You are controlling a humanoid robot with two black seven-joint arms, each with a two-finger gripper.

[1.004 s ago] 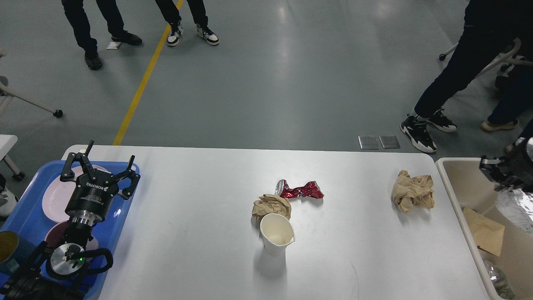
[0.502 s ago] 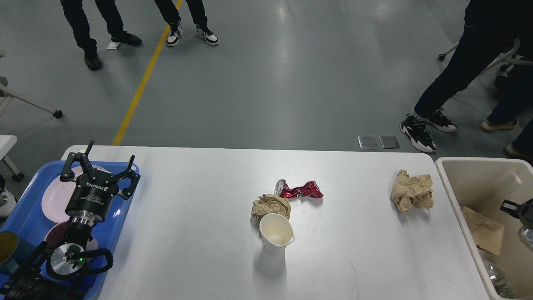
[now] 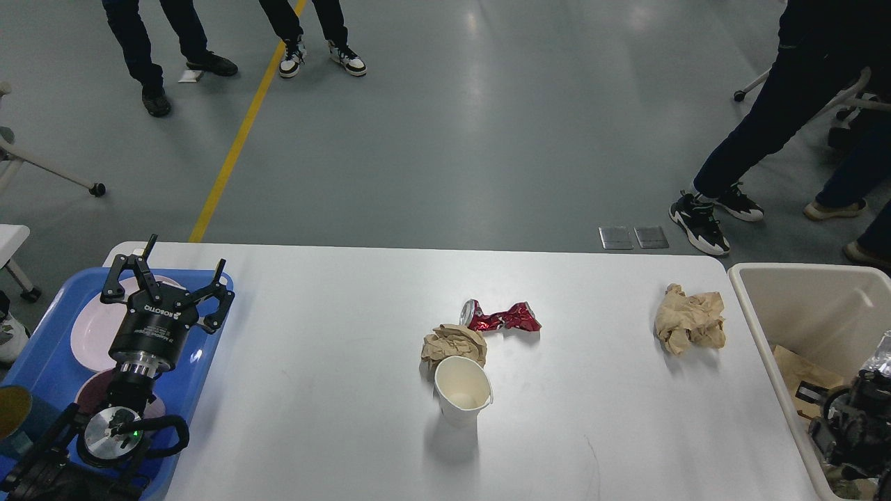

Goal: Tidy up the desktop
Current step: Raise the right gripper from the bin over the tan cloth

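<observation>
Right arm has dropped: a second ago its end was high at the right edge above the bin, now it sits low in the lower right corner, down inside the bin (image 3: 766, 327). Right gripper (image 3: 846, 424) shows only as a dark mass there; fingers cannot be told apart, so whether it is released or clenched I cannot tell. Something clear and crinkled shows just above it at the frame edge; held or loose, unclear.

Left gripper (image 3: 163, 289) has not moved: fingers spread wide, empty, hovering over the blue tray (image 3: 42, 348) at lower left, above pale plates.

Desk (image 3: 313, 362) fills the lower frame. On it remain, mid-frame: white cup (image 3: 462, 390) upright, crumpled brown paper (image 3: 454, 344) touching its far side, crushed red can (image 3: 502, 317) just beyond that. Second paper wad (image 3: 690, 318) lies near the desk's right end, just beside the bin.

Judgement: a drop into the bin looks in hand or just done. To do it well, let go fully inside the bin walls, then lift straight up clear of the rim before swinging left. Right-hand wad is the natural next pick. Approach from above; soft paper wants a deep, centred pinch. Leave the cup cluster alone meanwhile, since a sideways brush would tip the cup.
</observation>
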